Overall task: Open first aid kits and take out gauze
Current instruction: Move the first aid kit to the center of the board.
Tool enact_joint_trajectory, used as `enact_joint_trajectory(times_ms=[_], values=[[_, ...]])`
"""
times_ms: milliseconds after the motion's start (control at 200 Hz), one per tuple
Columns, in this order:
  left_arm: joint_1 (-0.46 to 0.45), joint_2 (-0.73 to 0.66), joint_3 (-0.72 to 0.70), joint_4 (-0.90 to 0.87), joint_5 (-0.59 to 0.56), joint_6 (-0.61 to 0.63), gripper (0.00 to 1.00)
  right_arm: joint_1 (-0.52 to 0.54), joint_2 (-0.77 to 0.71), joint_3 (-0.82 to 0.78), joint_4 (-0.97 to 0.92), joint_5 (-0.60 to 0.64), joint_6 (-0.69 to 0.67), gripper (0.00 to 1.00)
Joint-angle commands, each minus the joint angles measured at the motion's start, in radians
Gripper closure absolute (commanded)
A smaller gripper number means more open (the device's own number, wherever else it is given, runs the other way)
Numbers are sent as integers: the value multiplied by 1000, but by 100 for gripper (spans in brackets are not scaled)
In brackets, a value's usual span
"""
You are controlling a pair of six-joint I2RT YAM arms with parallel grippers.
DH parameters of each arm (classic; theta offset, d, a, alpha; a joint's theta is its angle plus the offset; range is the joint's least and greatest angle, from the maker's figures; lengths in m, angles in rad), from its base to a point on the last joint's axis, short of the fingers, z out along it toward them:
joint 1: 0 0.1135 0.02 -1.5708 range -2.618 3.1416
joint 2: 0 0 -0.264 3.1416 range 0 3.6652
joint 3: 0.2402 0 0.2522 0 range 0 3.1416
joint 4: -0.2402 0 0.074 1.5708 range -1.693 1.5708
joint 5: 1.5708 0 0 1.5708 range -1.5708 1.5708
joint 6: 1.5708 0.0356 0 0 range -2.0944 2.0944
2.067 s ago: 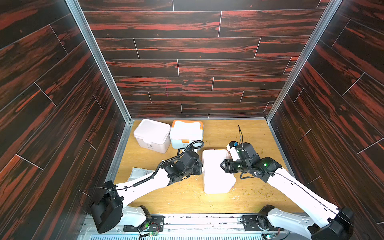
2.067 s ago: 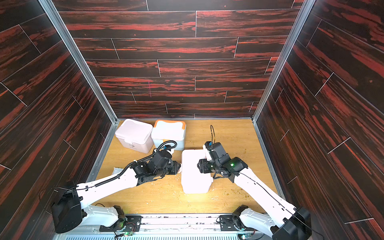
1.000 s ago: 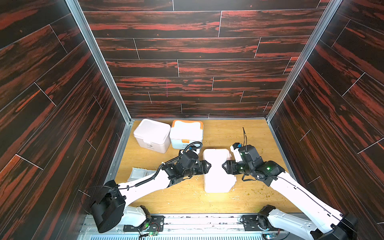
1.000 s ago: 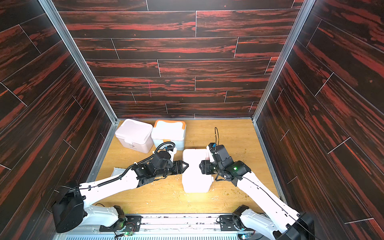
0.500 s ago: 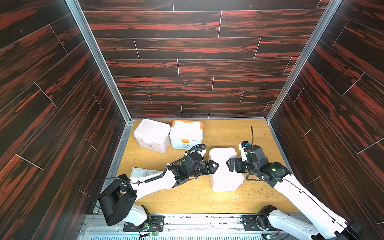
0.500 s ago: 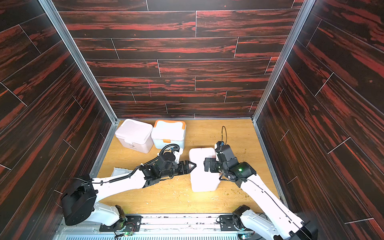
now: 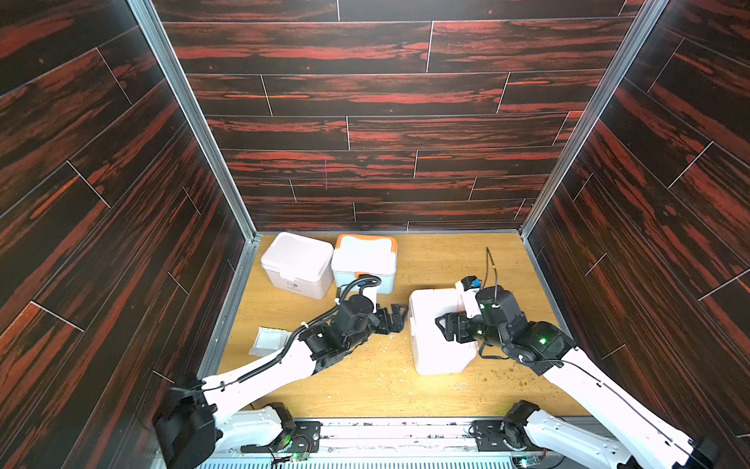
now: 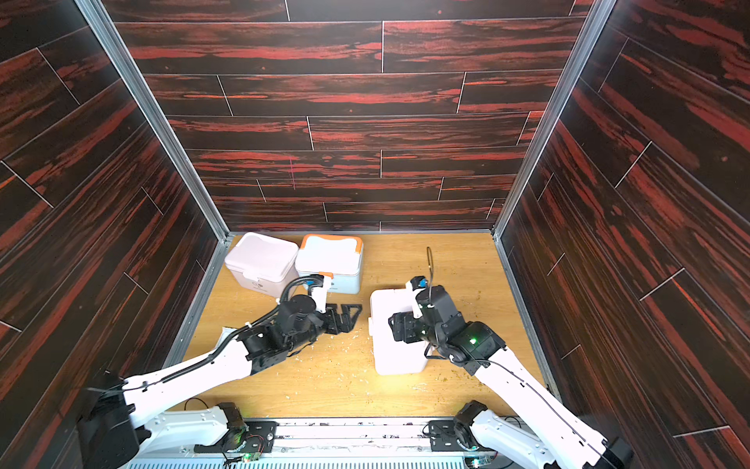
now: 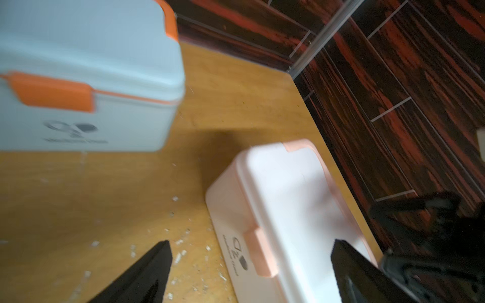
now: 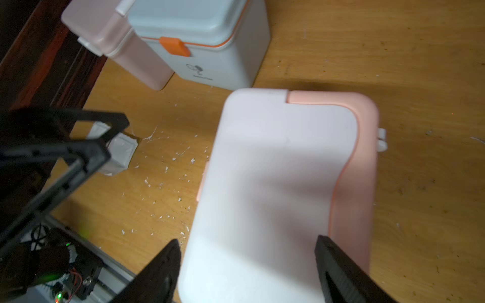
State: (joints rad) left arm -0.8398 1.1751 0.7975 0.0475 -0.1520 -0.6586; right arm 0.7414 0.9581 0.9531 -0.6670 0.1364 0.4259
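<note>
at table centre: pinkish kit (image 7: 430, 357) shut, latch toward left gripper (image 7: 399, 318), jaws wide, clear of it; right gripper (image 7: 443, 327) spread over lid, probably steadying.

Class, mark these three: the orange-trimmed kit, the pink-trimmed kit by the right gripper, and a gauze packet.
orange-trimmed kit (image 7: 363, 253): in a top view, centre of its lid.
pink-trimmed kit (image 10: 275, 170): right wrist view, white face of its lid.
gauze packet (image 7: 269, 340): in a top view, the packet's middle.

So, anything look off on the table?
White flecks litter the table beside the pink-trimmed kit, which sits turned, latch toward the left gripper, while the orange-trimmed kit and pale pink kit face forward.
</note>
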Motion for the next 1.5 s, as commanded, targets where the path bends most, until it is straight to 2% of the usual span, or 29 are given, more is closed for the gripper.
enact_joint_trajectory(times_ms=[0,65,160,240,355,461,611,776,1081,1492], values=[[38,-64,-60,-64,-185,88,1,97,61,52,50,-5,-4,22],[73,-106,-122,-31,-217,81,1,150,111,66,73,-16,5,26],[115,-167,-227,45,-262,88,1,205,171,76,132,-54,32,43],[138,-215,-290,82,-295,94,1,230,227,81,187,-96,62,51],[146,-282,-333,101,-299,96,1,262,336,118,205,-70,93,53],[146,-338,-346,84,-304,115,1,274,439,160,181,-18,124,58],[150,-397,-373,69,-316,116,0,274,556,223,88,128,171,59],[152,-413,-370,60,-304,118,0,247,617,245,11,263,192,59],[152,-411,-368,69,-264,106,0,102,516,98,25,284,180,59],[151,-419,-375,84,-241,93,0,-253,384,-36,72,242,66,59]])
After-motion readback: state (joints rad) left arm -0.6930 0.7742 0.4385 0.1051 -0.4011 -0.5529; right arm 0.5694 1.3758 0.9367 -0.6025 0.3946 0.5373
